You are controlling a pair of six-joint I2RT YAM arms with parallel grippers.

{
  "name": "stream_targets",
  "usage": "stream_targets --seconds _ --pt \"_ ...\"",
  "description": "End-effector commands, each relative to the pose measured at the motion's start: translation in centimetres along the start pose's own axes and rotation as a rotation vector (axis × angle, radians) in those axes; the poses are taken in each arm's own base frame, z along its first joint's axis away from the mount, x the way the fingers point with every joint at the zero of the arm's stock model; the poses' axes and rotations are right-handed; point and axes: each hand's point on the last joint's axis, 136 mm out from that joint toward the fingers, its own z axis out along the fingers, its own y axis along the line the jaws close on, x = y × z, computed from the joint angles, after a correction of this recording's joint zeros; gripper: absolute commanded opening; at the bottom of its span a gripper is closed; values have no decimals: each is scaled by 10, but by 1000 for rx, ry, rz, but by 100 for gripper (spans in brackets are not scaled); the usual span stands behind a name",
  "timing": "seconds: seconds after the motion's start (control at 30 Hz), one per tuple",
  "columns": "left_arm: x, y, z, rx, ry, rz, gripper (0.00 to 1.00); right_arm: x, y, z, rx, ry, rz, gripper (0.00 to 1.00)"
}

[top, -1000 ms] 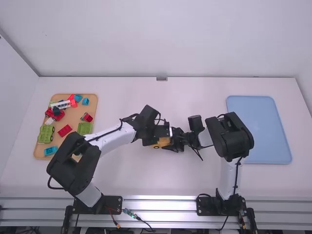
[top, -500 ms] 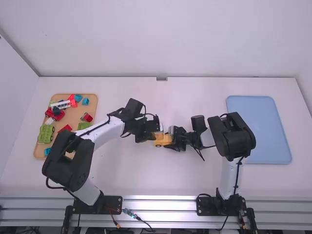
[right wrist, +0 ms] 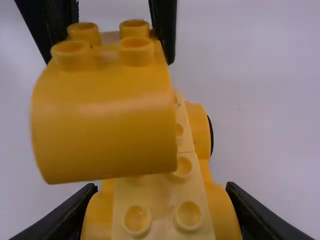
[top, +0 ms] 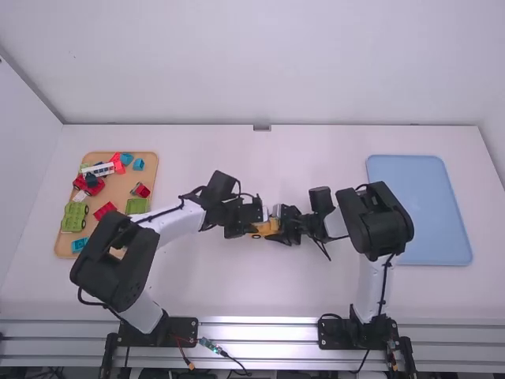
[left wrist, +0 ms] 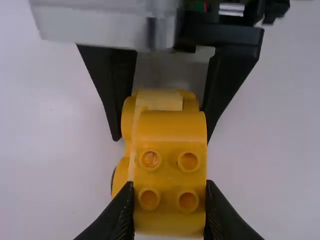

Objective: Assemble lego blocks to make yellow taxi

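Since half a second ago, the left end effector point(top: 254, 230) has moved a little back to the right in the high view, after drawing left from its place a second ago, and it covers more of the yellow parts. The right end effector point(top: 278, 230) looks almost unmoved over that half second.

The left end effector point(left wrist: 170, 202) is closed on a rounded yellow block point(left wrist: 170, 130), its fingers point(left wrist: 120, 217) apart by the block's width and pressed to opposite sides. Four studs on the block face the left wrist camera. The right end effector point(right wrist: 160, 200) grips the yellow base point(right wrist: 162, 200), one finger against each side, with the pale studded top between them. A black wheel point(right wrist: 211, 135) shows at the base's side.

The block lies between the left end effector's fingertips, and the base between the right's. In the right wrist view the block overlaps part of the base's studded top; I cannot tell whether the two touch. Both are near the middle of the white surface point(top: 316, 288), between the wooden tray point(top: 117, 204) and the blue tray point(top: 418, 209).
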Motion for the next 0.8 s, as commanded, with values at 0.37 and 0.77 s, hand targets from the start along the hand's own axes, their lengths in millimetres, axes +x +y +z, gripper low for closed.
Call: stream_targets --seconds 0.37,0.77 --pt "-3 4 9 -32 48 -28 1 -1 11 8 -34 6 5 47" --pt "3 3 10 -41 93 -31 1 0 14 8 -40 3 -3 47"
